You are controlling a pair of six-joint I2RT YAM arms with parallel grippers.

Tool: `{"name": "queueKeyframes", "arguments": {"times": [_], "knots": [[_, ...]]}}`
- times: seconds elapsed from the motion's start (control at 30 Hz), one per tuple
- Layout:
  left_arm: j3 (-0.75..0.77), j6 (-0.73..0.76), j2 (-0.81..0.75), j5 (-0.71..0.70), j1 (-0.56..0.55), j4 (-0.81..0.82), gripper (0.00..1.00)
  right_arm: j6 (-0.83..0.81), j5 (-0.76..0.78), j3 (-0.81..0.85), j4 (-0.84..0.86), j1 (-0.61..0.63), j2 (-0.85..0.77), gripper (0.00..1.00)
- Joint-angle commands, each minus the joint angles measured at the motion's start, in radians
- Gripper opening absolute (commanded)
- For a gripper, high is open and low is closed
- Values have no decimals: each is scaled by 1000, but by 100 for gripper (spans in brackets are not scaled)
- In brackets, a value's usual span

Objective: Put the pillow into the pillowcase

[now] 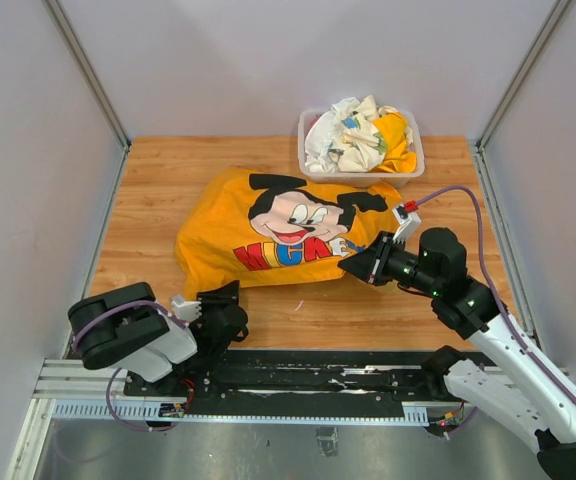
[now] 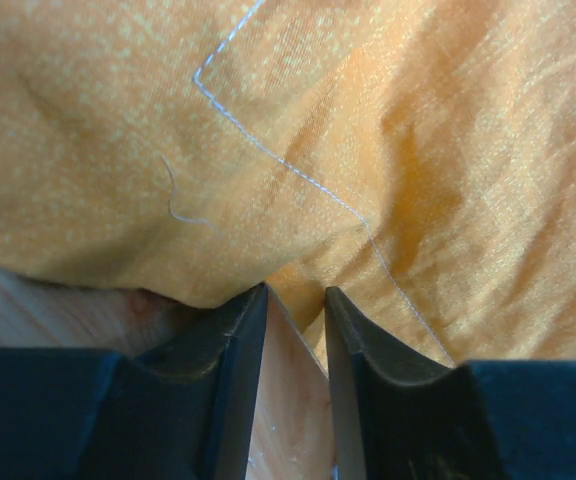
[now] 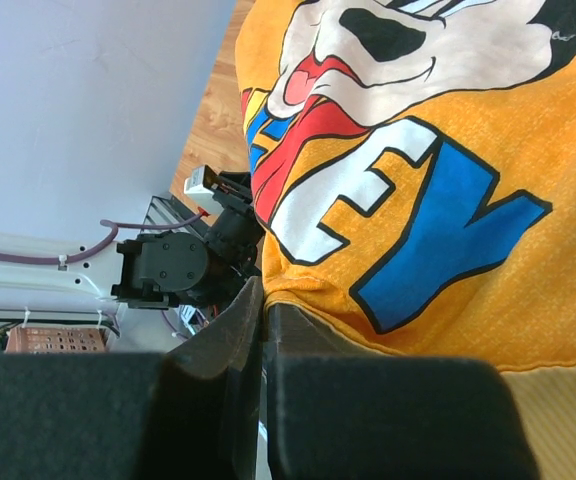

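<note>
Left gripper [image 1: 224, 297] is sitting at the near-left edge of the pillowcase [image 1: 268, 235]. In the left wrist view its jaws are standing a narrow gap apart with a fold of orange cloth right at the tips. I'm not seeing it clamped on anything.

The pillowcase is lying printed side up in the middle of the table [image 1: 148, 200], and it's looking puffed and full. The pillow isn't showing in any view, so I'm judging it's already inside.

Right gripper [image 1: 352, 262] is touching the right end of the pillowcase by the last letters. Its fingers [image 3: 223, 340] are pressed together, with the hem pinched between them.

I'm reading the stuffing as mostly done. What's left is likely seating the corners, checking the open end and letting go. I can't make out which end is open. The bin [image 1: 309, 160] of cloths [image 1: 358, 135] behind is sitting apart from all this.
</note>
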Motion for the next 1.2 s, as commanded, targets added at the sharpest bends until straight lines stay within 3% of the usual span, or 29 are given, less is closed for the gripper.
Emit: {"name": "queueKeyframes", "arguments": {"times": [0.0, 0.1, 0.27, 0.43, 0.53, 0.63, 0.8, 0.93, 1.17], "knots": [[-57, -52, 83, -22, 1, 51, 35, -15, 1, -1, 45, -8, -20, 1], [-76, -13, 113, -28, 4, 145, 25, -15, 3, -9, 47, -8, -19, 1], [-78, 2, 92, -8, 6, 139, 1, -12, -1, -23, 57, -8, -9, 1], [-66, 55, -41, 4, 6, 53, 0, -13, 3, -26, 57, -8, -11, 1], [-32, 93, -212, 26, 4, -128, 0, -9, 3, -28, 56, -8, -15, 1], [37, 93, -427, 32, -6, -492, 0, -9, 6, -27, 52, -8, -22, 1], [89, 124, -730, 26, -8, -823, 0, -10, 16, -26, 54, -8, -26, 1], [203, 123, -840, 37, -8, -1078, 0, -26, 29, -13, 47, -8, -20, 1], [422, 195, -927, 14, -8, -1343, 0, -81, 98, 42, -5, -9, -19, 1]]}}
